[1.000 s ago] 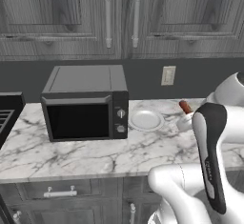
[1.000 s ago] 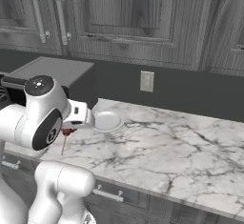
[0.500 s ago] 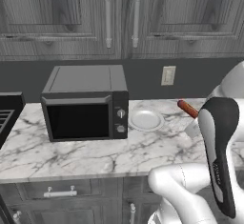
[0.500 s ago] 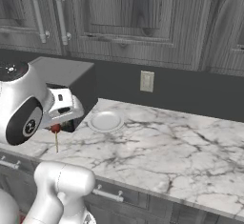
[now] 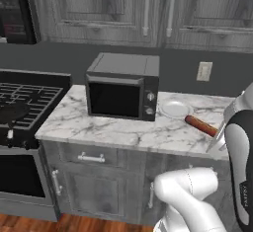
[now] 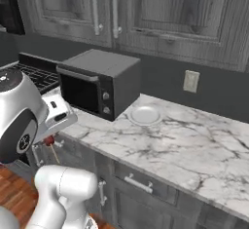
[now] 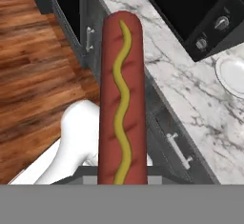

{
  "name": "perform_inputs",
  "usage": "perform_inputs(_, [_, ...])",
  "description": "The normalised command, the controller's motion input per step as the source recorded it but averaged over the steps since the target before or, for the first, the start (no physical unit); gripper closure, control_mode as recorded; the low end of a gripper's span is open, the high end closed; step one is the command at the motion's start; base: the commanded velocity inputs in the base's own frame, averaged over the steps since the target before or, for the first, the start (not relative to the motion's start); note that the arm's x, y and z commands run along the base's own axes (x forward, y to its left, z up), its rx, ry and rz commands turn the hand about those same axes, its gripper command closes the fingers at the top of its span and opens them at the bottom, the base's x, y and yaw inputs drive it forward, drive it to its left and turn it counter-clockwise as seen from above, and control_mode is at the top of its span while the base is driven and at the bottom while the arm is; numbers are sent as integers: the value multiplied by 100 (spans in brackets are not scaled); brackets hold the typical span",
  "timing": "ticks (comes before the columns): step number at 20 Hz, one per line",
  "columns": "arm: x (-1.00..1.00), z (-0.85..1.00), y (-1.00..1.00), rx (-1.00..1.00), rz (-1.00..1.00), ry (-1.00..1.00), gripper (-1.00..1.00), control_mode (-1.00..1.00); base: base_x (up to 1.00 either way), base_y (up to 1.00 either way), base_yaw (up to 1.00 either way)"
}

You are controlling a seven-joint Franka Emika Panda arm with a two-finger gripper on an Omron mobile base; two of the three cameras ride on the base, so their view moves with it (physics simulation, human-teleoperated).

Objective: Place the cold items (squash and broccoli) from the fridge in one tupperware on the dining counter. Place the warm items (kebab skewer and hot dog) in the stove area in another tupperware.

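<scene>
- While the white robot arm rides its base past a marble kitchen counter [image 5: 123,132], its gripper [image 7: 121,170] pinches the long red-brown kebab skewer [image 7: 121,94] with a wavy yellow mustard stripe, carrying it clear of the worktop.
- From the left base camera, the kebab skewer [image 5: 201,125] juts out beside the arm's forearm, above the counter's front edge and near a small white round plate [image 5: 175,109].
- Judging by the grip, the warm-item step is under way: the sausage is lifted and in transit.
- Next comes finding a tupperware, lining up above it and lowering the sausage in before letting go.
- No tupperware is visible, so the drop-off spot cannot be judged.
- Finger tips are hidden behind the kebab skewer, and the right base camera shows just a small reddish end [image 6: 49,140] and a thin wooden stick under the hand.
- A dark grey boxy microwave [image 5: 123,93] and black gas stove [image 5: 24,102] stand alongside.
</scene>
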Motion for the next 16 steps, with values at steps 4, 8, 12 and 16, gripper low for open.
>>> perform_inputs(4, [0,0,0,0,0,0,100,100,-74,22,57])
perform_inputs(8, [0,0,0,0,0,0,100,100,-87,23,50])
perform_inputs(12, [0,0,0,0,0,0,100,100,-100,29,32])
perform_inputs(16, [0,0,0,0,0,0,100,100,-100,18,28])
